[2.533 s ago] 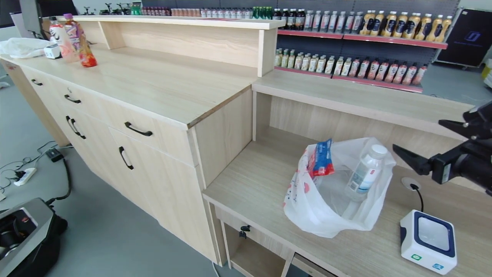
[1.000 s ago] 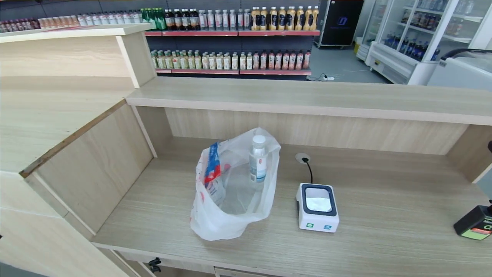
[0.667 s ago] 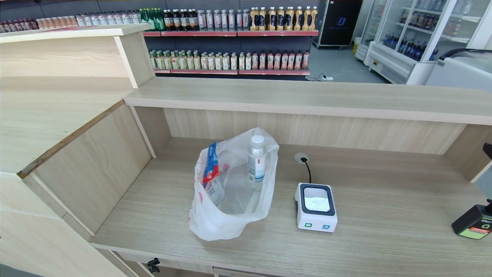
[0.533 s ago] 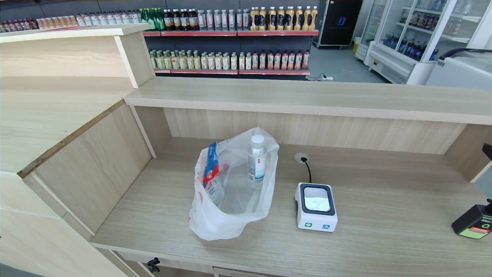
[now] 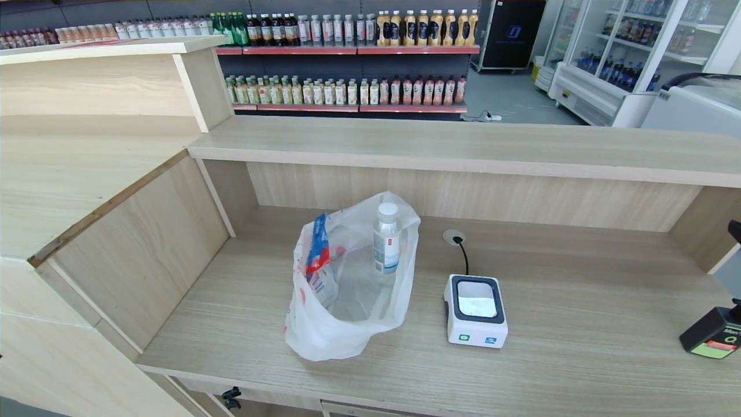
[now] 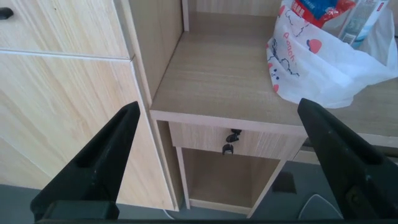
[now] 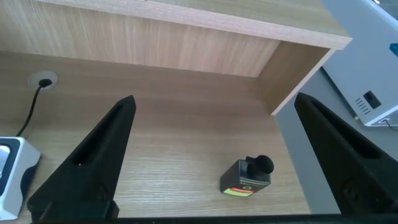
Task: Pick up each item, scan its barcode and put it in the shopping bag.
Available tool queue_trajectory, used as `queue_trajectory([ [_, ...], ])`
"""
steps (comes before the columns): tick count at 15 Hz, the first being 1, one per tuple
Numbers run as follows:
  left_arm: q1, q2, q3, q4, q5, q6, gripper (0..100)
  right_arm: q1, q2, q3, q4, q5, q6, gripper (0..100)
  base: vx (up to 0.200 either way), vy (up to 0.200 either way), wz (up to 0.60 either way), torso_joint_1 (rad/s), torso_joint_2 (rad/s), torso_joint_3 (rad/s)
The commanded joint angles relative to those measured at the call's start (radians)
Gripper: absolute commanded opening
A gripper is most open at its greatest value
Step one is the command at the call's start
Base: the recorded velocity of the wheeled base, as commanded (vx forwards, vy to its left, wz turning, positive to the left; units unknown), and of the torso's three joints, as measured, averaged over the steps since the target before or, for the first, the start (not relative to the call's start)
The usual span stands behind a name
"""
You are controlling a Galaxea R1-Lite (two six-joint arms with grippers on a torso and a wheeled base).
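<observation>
Hovering: left end effector (image 6: 217,106) spread wide, empty | right end effector (image 7: 214,98) spread wide, empty

Light wood counter (image 5: 579,324), raised ledge (image 5: 463,145) behind it. Small black device (image 5: 712,339) with green-red label sits at counter's right end. Lock with key (image 6: 229,142) under front edge. Background: drink shelves (image 5: 347,58), glass-door fridges (image 5: 613,58)

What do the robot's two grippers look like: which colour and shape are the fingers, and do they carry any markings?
The left gripper has two matte black fingers, broad near the camera and tapering to narrow tips, like long wedges. The right gripper looks the same, with black tapered fingers. Their visible surfaces are plain, without markings.
</observation>
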Motion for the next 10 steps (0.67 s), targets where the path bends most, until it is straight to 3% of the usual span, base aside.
queue_trajectory([
  [1, 0.0, 0.0, 0.0, 0.0, 0.0, 0.001, 100, 0.0, 0.003, 0.002, 0.0, 0.001, 0.0, 100, -0.2, 0.0, 0.0, 0.002, 0.0, 0.002],
  [6, 0.0, 0.0, 0.0, 0.0, 0.0, -0.004, 100, -0.014, 0.004, -0.006, -0.002, -0.001, -0.002, 100, -0.2, 0.0, 0.0, 0.001, 0.0, 0.0],
  [9, 0.0, 0.0, 0.0, 0.0, 0.0, -0.007, 100, -0.069, 0.036, -0.033, -0.004, -0.002, 0.0, 100, -0.2, 0.2, 0.0, -0.001, 0.0, 0.004],
  [10, 0.0, 0.0, 0.0, 0.0, 0.0, -0.002, 100, -0.083, 0.049, -0.041, -0.005, -0.001, 0.0, 100, 0.0, 0.0, 0.0, 0.0, 0.0, 0.0],
])
